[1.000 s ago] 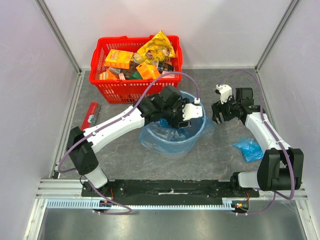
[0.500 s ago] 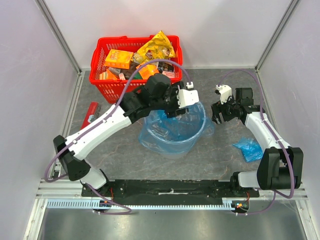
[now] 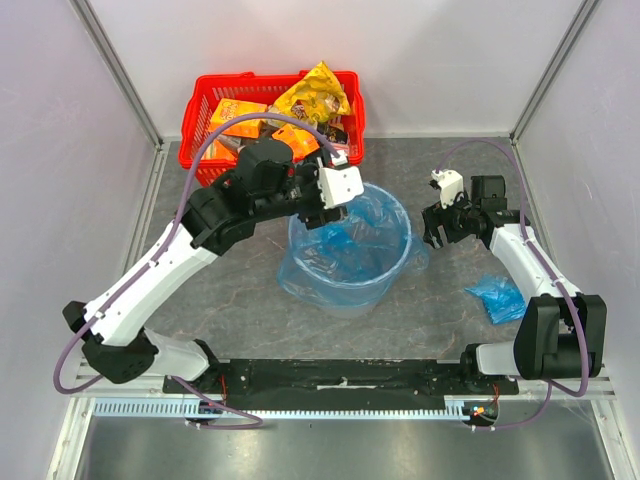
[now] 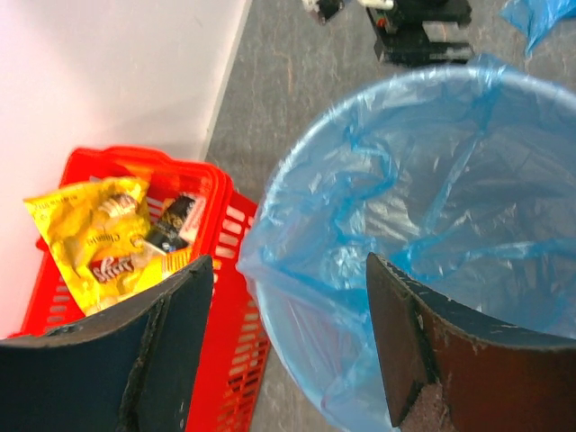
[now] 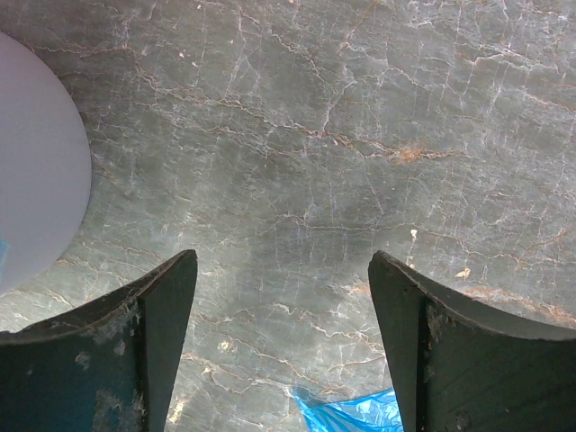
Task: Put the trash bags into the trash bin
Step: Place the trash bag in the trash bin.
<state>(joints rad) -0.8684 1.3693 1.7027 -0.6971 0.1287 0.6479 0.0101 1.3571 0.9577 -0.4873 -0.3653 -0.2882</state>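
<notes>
Grey marbled table [image 3: 240, 300] is filling the overhead view, with pale walls [image 3: 330, 40] closing it in on three sides and a metal rail [image 3: 400, 408] running along the near edge. At its middle the trash bin [image 5: 36, 162] is standing upright. One blue trash bag [image 3: 345, 255] is lying opened out inside it, its film folding over the rim and sagging down the bin's near-left outside. A second trash bag [image 3: 497, 297], crumpled into a small bundle, is lying on the table well to the right of the bin, close beside the right arm's lower links. The job is looking about half done: one bag in, though spilling over, and one not yet picked up.

The left gripper [image 3: 335, 185] is hovering over the bin's far-left rim with its fingers spread and nothing between them. The right gripper [image 3: 437, 225] is hanging just beside the bin's right wall, pointing at bare table, fingers spread wide and holding nothing.

A red basket [image 3: 262, 77] of groceries, a yellow snack packet [image 3: 315, 95] on top, is sitting just behind the bin, so space for the left arm is looking tight there. Open table is lying to the right of the bin and on its near side. The bundle is sitting near the right wall and the right arm's own base, so reaching it is likely calling for that arm to fold back on itself.
</notes>
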